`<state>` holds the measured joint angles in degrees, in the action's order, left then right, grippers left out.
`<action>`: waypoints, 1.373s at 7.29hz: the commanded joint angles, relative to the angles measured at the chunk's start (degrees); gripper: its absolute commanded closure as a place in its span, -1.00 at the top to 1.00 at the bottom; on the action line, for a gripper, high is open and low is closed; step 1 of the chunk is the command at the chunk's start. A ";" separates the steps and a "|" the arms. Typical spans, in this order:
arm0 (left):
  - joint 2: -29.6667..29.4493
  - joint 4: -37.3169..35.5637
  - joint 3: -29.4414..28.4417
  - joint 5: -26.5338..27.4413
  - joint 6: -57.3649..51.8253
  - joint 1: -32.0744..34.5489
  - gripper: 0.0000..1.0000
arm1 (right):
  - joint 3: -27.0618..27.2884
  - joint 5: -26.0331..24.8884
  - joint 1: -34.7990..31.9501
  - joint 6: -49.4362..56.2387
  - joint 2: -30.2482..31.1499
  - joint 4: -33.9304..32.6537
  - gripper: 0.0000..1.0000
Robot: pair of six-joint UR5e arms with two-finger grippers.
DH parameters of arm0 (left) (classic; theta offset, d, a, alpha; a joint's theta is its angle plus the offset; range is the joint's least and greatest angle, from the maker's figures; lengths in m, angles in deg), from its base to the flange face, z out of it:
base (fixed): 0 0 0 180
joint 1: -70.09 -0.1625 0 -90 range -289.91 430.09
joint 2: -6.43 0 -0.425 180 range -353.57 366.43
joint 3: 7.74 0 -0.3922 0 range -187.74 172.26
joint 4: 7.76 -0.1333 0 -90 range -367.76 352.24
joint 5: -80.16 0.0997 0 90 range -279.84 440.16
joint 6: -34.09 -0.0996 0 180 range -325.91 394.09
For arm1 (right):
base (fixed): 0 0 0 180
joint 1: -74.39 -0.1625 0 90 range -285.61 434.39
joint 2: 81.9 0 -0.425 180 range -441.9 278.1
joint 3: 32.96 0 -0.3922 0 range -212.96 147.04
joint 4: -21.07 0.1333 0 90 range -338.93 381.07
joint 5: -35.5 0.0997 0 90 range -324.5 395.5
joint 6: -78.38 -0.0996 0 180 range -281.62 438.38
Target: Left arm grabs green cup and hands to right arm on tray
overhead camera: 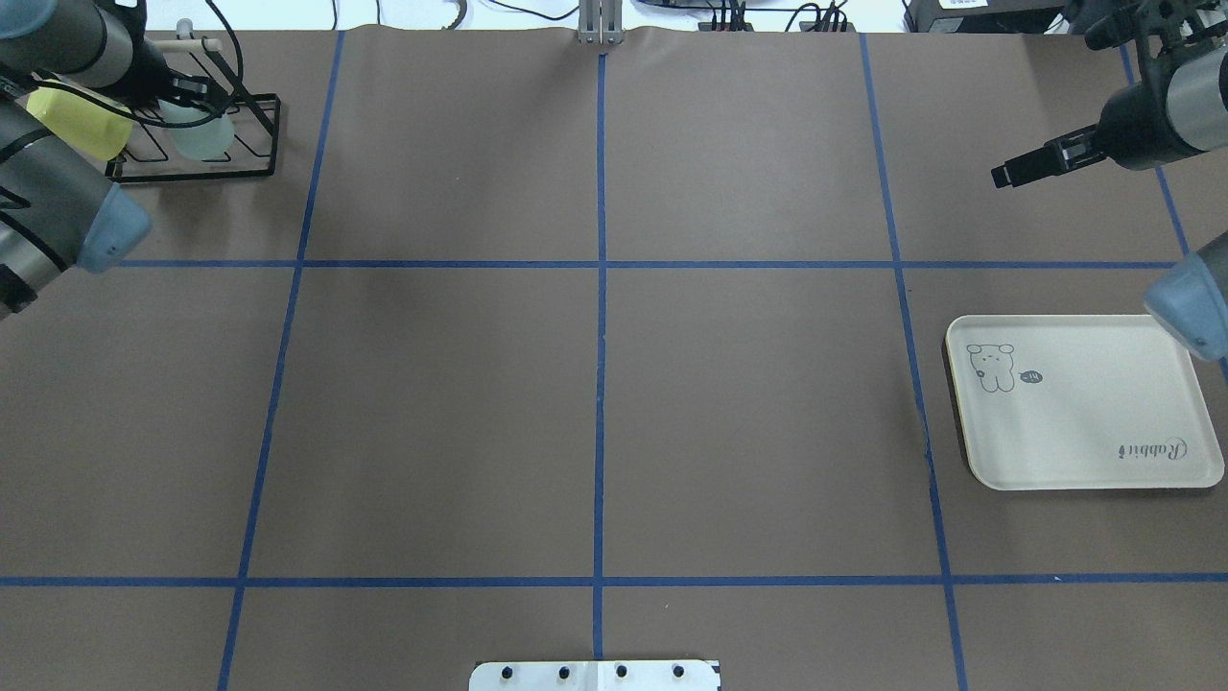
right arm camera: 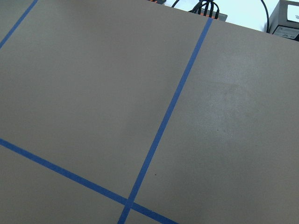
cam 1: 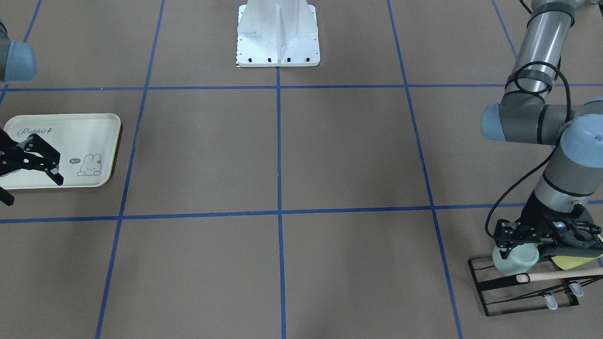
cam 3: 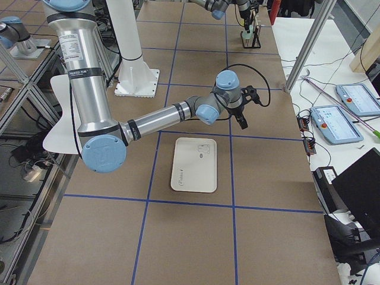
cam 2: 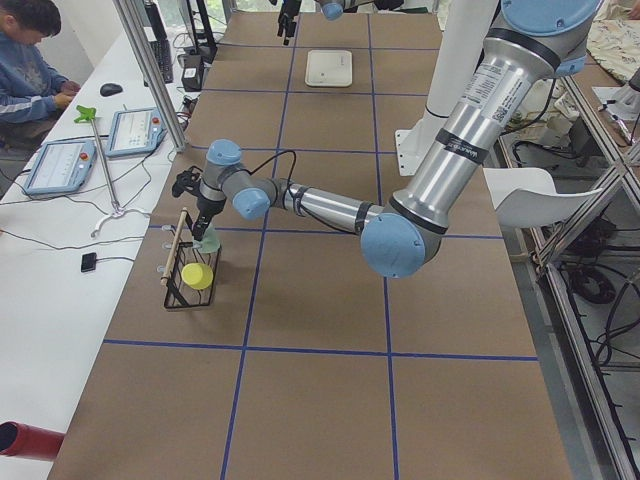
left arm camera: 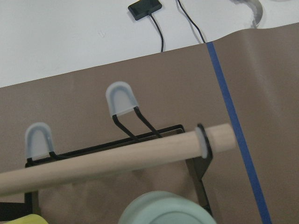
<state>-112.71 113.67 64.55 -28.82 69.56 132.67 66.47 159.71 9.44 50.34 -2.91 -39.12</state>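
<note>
Two cups sit in one black wire rack point(cam 1: 490, 301), the green cup point(cam 1: 518, 264) and a yellow cup point(overhead camera: 77, 125), beside one wooden dowel point(left arm camera: 117, 161). One tray point(overhead camera: 1084, 461) lies well apart from them. We see the left gripper point(cam 1: 516, 252) at the green cup but cannot tell whether it pinches it. Overhead, the right gripper point(overhead camera: 1005, 176) shows edge-on, and only the front view shows its jaws spread.

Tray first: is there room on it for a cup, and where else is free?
The tray is bare all over. The table between it and the black wire rack is bare too. Only the rack corner is crowded: green cup, yellow cup, wooden rod and left gripper close together.
</note>
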 commanded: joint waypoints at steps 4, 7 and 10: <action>0.49 -0.23 4.08 -0.53 -0.23 0.70 -0.98 | 0.33 0.25 0.00 0.00 -0.07 0.07 1.00; 1.71 -4.17 10.13 -7.88 -0.40 5.42 -1.00 | 0.33 0.16 0.00 0.00 -0.07 0.07 1.00; 5.14 -7.58 21.18 -20.52 0.20 10.88 -1.00 | 0.33 0.16 0.09 -0.35 -0.24 0.42 1.00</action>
<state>-108.73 108.73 80.44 -43.70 69.34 141.24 66.80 159.87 9.47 50.26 -3.08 -38.96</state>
